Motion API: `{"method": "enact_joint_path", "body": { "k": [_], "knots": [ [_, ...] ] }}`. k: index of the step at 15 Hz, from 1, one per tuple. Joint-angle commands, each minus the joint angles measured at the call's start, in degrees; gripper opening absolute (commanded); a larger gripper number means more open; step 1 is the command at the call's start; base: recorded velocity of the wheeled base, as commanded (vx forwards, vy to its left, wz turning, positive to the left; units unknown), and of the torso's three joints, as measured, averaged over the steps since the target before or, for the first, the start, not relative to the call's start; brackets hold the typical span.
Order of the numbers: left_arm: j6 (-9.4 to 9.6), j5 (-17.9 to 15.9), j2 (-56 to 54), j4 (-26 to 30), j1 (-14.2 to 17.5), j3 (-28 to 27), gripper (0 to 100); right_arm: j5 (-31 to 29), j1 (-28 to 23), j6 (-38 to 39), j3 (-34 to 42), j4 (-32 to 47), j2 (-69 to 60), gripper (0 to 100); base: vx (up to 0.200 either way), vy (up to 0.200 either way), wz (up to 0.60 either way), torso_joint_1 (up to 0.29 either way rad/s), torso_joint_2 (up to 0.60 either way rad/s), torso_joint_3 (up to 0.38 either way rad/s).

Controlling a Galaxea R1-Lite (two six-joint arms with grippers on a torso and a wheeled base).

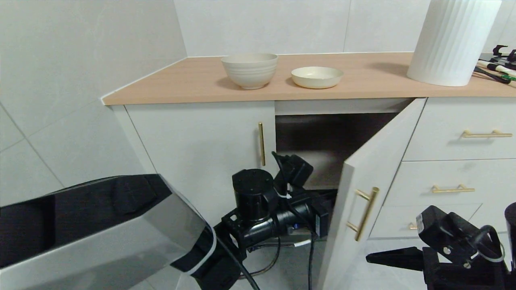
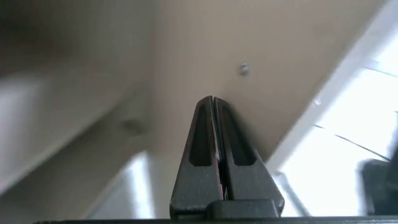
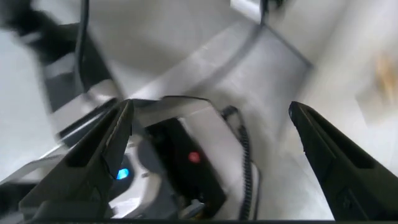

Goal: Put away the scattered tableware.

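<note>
The light wooden counter runs above a white cabinet door that stands open. Toward the counter's left end sits a beige ribbed ceramic bowl, with a shallow cream dish just beside it, not touching. My left tool is pressed together and empty. My right tool is spread wide apart, holding nothing, low by the door.

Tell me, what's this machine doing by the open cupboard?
A two-armed robot is opening the cupboard door to put tableware away, but nothing is held right now. A ribbed bowl and a shallow dish sit on the wooden countertop. Below them the cupboard door stands open. The left gripper, shut and empty, is low at that opening; the right gripper hangs open beside the door.
</note>
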Motion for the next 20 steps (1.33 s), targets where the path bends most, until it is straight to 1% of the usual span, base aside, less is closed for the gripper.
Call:
{"method": "enact_joint_path", "body": {
  "k": [1,2,4,5,7,8,9,10,11,12,13,14,15,16,17,18,19,20],
  "knots": [
    [-0.60,-1.4,-0.7,-2.4,-5.1,2.2,0,2.6,0.8,0.0,0.6,0.0,-3.8,100,0.000,0.000,0.00,0.000,0.00,0.000],
    [-0.69,-2.3,-1.2,-2.8,-7.3,3.2,0,6.9,0.9,0.0,0.6,1.2,-7.1,100,0.000,0.000,0.00,0.000,0.00,0.000],
    [-0.69,-2.3,-1.3,-2.6,-7.2,3.1,0,7.0,1.0,-0.1,0.2,2.4,-8.2,100,0.000,0.000,0.00,0.000,0.00,0.000],
    [-0.52,-2.0,-1.5,-2.7,-3.5,3.4,0,7.0,1.0,0.0,-0.1,2.8,-8.5,100,0.000,0.000,0.00,0.000,0.00,0.000],
    [-0.52,-1.6,-2.8,-2.6,0.0,4.4,0,6.9,0.9,0.0,-0.2,2.7,-8.1,100,0.000,0.000,0.00,0.000,0.00,0.000],
    [-0.52,-1.6,-4.4,-2.6,2.4,5.7,0,6.9,0.8,0.1,-0.3,2.5,-7.9,100,0.000,0.000,0.00,0.000,0.00,0.000],
    [-0.52,-1.6,-6.1,-2.5,4.1,6.7,0,6.6,0.7,0.1,-0.7,2.6,-7.7,100,0.000,0.000,0.00,0.000,0.00,0.000],
    [-0.52,-1.6,-7.6,-2.3,5.4,7.5,0,6.4,0.7,0.2,-0.8,2.6,-7.7,100,0.000,0.000,0.00,0.000,0.00,0.000],
    [-0.52,-1.6,-7.6,-2.3,5.4,7.5,0,6.4,0.7,0.2,-0.8,2.6,-7.7,100,0.000,0.000,0.00,0.000,0.00,0.000],
    [-0.52,-1.6,-12.5,-1.5,9.0,11.4,0,5.2,0.7,0.2,-1.0,2.5,-7.7,100,0.000,0.000,0.00,0.000,0.00,0.000],
    [-0.34,-1.6,-16.8,0.3,11.3,15.1,0,5.1,0.7,0.3,-1.5,2.6,-7.6,100,0.000,0.000,0.00,0.000,0.00,0.000],
    [-0.34,-1.6,-22.7,4.1,13.6,19.5,0,5.0,0.7,0.5,-2.2,2.5,-6.4,100,0.000,0.000,0.00,0.000,0.00,0.000],
    [-0.34,-1.5,-27.3,7.6,15.0,22.0,0,4.5,0.7,0.9,-3.2,2.5,-5.5,100,0.000,0.000,0.00,0.000,0.00,0.000],
    [-0.34,-0.2,-33.5,15.2,16.5,23.6,0,1.6,0.7,2.0,-5.1,2.5,-3.6,100,0.000,0.000,0.00,0.000,0.00,0.000],
    [-0.34,2.5,-37.3,23.1,17.1,23.4,0,-2.3,0.7,3.0,-7.2,2.5,-1.6,100,0.000,0.000,0.00,0.000,0.00,0.000],
    [-0.34,3.9,-38.8,26.2,17.2,23.1,0,-4.2,0.7,3.5,-8.0,2.4,-0.8,100,0.000,0.000,0.00,0.000,0.00,0.000],
    [-0.34,5.7,-42.3,30.8,17.2,22.8,0,-6.9,0.7,5.0,-10.2,2.4,1.0,100,0.000,0.000,0.00,0.000,0.00,0.000],
    [-0.60,5.7,-44.4,32.1,17.5,22.8,0,-7.4,0.0,6.4,-11.7,2.4,2.4,100,0.000,0.000,0.00,0.000,0.00,0.000]
  ]
}}
